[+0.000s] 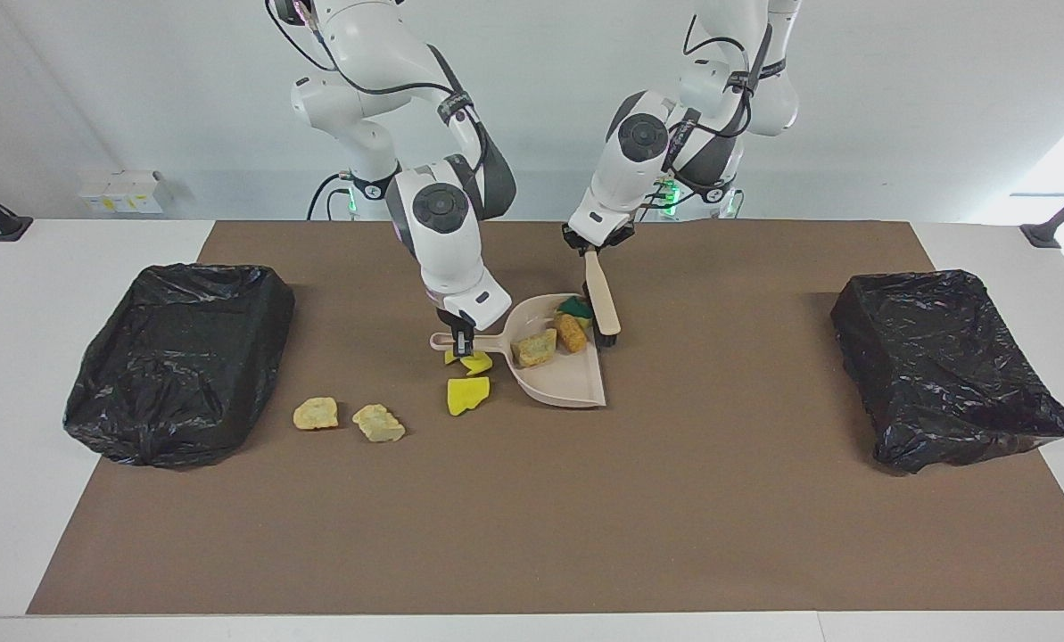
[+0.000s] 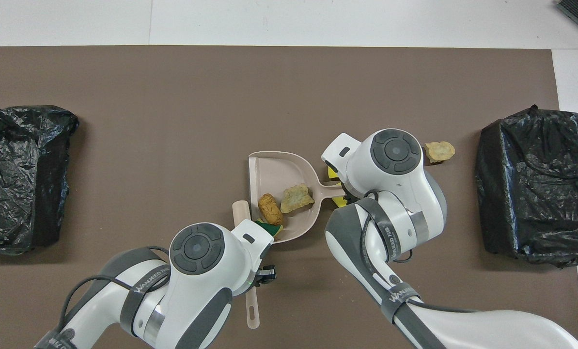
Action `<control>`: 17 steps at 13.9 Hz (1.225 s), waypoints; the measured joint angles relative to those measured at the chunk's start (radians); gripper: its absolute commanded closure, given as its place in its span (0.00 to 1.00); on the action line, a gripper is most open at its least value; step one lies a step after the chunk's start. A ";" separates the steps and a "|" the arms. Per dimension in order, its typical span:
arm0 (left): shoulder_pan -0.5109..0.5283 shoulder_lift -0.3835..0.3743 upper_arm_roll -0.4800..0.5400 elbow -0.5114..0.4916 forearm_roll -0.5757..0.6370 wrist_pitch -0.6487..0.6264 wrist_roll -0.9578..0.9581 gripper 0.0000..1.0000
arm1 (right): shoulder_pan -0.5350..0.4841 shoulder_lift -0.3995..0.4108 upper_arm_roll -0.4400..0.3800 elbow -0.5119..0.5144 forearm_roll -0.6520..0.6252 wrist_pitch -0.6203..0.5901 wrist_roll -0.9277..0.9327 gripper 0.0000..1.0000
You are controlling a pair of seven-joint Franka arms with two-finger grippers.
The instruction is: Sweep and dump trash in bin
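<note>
My right gripper [image 1: 462, 341] is shut on the handle of the beige dustpan [image 1: 571, 385], which rests on the brown mat. In the pan lie a tan chunk [image 1: 534, 348], an orange-brown lump [image 1: 572, 332] and a green-and-yellow sponge [image 1: 575, 308]. My left gripper [image 1: 596, 241] is shut on the handle of the brush [image 1: 602, 303], whose bristles stand at the pan's edge beside the sponge. On the mat, two yellow sponge pieces [image 1: 466, 395] lie by the pan's handle, and two tan chunks [image 1: 316, 413] lie toward the right arm's end. In the overhead view the right arm hides most of these.
Two black-bagged bins stand on the mat, one [image 1: 179, 357] at the right arm's end and one [image 1: 946, 366] at the left arm's end. The brown mat [image 1: 532, 517] lies bare on the part farthest from the robots.
</note>
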 measured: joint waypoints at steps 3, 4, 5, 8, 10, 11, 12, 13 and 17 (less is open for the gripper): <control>0.006 -0.062 0.021 0.027 -0.001 -0.043 0.000 1.00 | 0.001 0.000 0.001 -0.001 0.001 0.001 0.002 1.00; 0.021 -0.090 0.035 0.052 -0.001 -0.084 0.001 1.00 | 0.001 0.000 0.001 -0.001 0.001 0.002 0.002 1.00; 0.042 -0.111 0.046 0.081 -0.001 -0.127 0.007 1.00 | 0.001 0.000 0.001 -0.001 0.001 0.002 0.002 1.00; 0.102 -0.133 0.056 0.151 -0.001 -0.195 0.023 1.00 | 0.001 0.000 0.001 -0.001 0.002 0.002 0.002 1.00; 0.116 -0.132 0.056 0.149 -0.001 -0.235 0.050 1.00 | 0.000 0.000 0.000 0.001 0.002 0.002 0.002 1.00; 0.128 -0.131 0.056 0.148 0.002 -0.266 0.079 1.00 | 0.000 -0.001 0.000 0.007 0.002 0.002 0.002 1.00; 0.141 -0.131 0.057 0.147 0.011 -0.290 0.103 1.00 | -0.002 -0.003 -0.001 0.015 0.002 -0.002 0.002 1.00; 0.150 -0.134 0.057 0.142 0.029 -0.302 0.118 1.00 | -0.005 -0.006 -0.002 0.026 0.002 -0.015 0.002 1.00; 0.151 -0.225 0.031 0.012 0.059 -0.298 0.132 1.00 | -0.074 -0.020 -0.010 0.102 0.001 -0.123 -0.063 1.00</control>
